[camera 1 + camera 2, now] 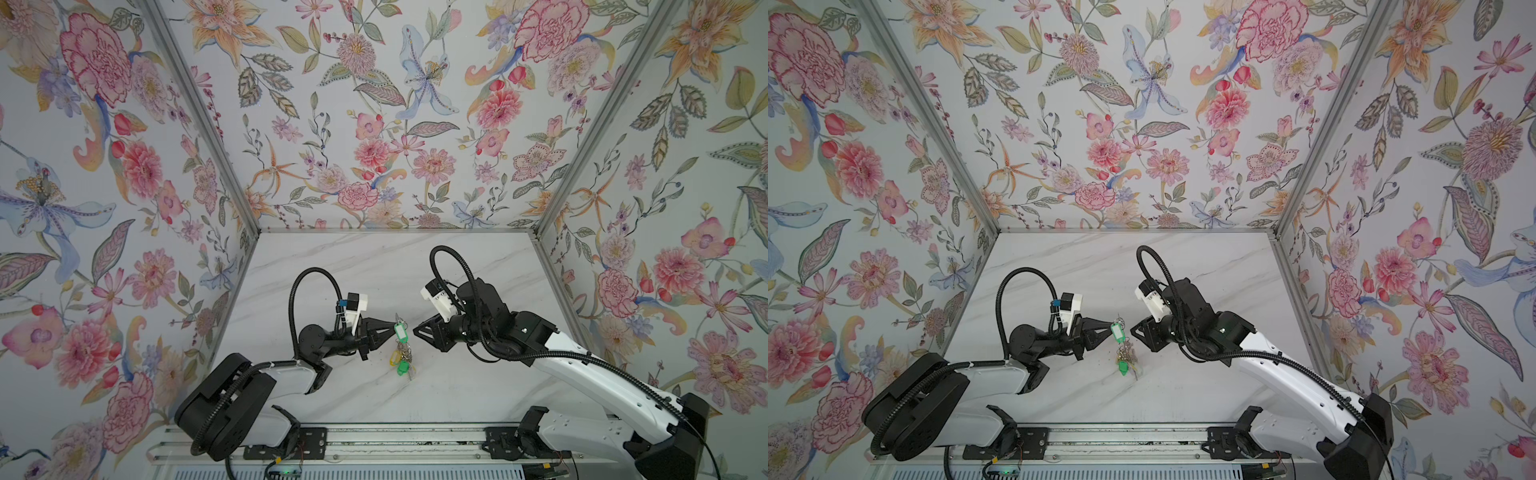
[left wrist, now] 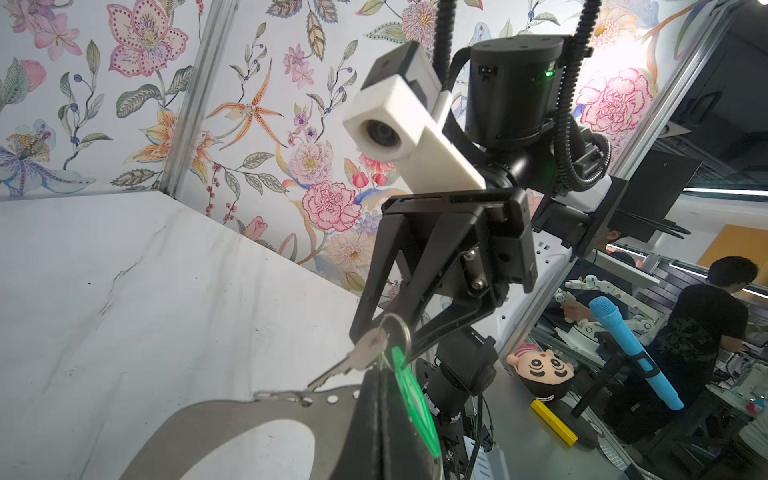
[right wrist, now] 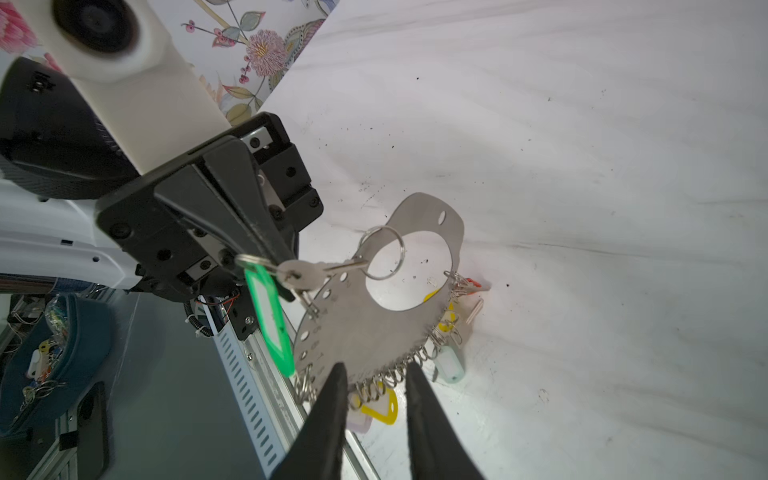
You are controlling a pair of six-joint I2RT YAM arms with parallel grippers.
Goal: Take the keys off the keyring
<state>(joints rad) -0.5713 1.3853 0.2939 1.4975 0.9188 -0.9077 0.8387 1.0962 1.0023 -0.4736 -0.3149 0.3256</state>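
Keyring (image 3: 353, 328) stamps unreadable; left hand (image 3: 272, 259) pinches green-tagged key (image 3: 309, 270).

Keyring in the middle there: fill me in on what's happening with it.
The left gripper is shut where a key meets its green tag. That key is hooked to the keyring, the flat grey plate hanging tilted below it. The right gripper faces it with jaws apart, its fingers still short of the plate and keys, not clamping. Other keys, one with a yellow tag, hang from the rim.
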